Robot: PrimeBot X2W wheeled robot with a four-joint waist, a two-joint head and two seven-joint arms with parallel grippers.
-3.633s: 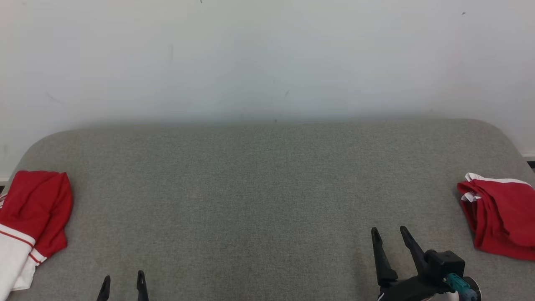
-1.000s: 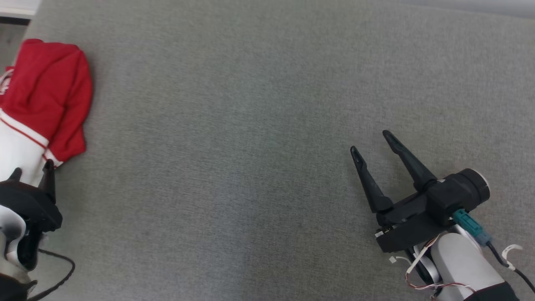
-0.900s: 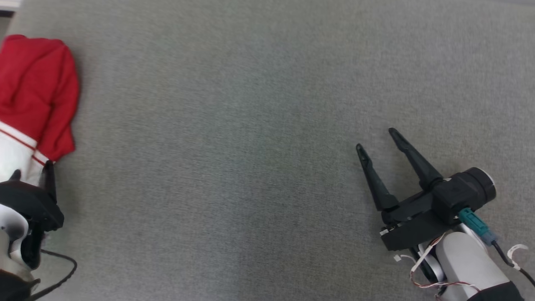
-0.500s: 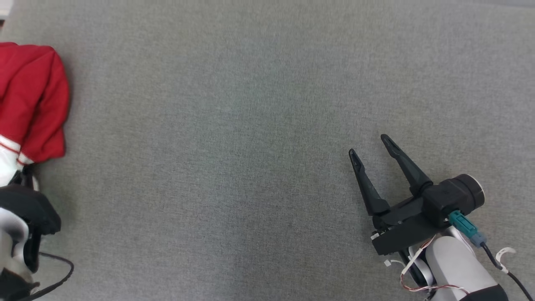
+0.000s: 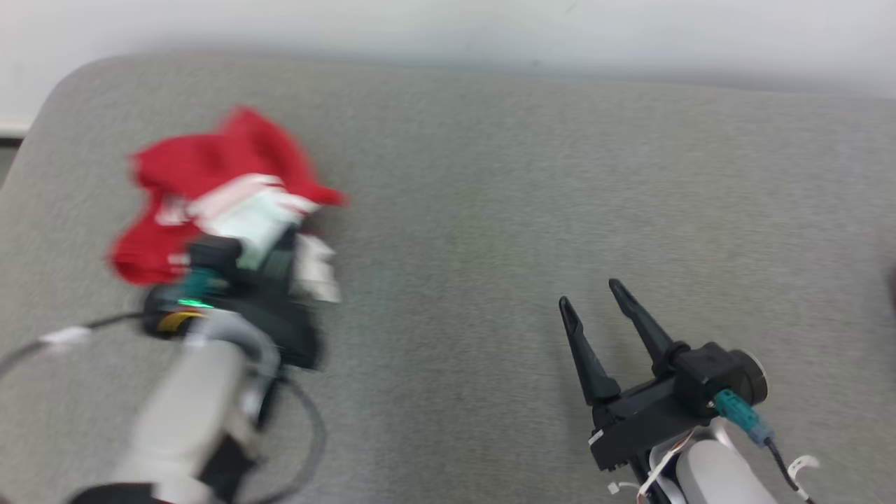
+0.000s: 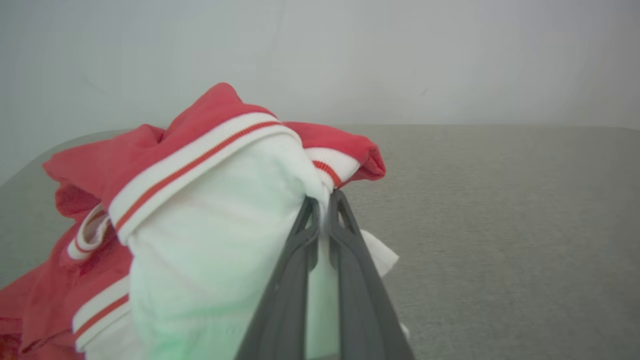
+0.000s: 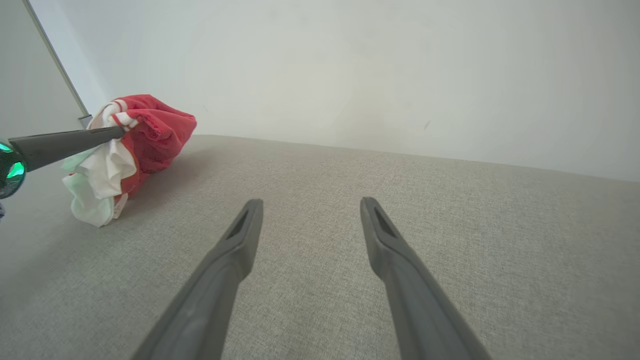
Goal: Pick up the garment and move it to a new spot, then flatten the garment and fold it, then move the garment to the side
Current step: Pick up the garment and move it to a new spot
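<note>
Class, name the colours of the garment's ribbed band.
White band with one red stripe; clearest in the left wrist view.

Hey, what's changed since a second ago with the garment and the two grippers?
The left gripper has shut on the white part of the red-and-white garment and pulled it up in a bunch, inward from the left edge of the grey surface. The head camera has also shifted. The right gripper stayed open, holding nothing.
</note>
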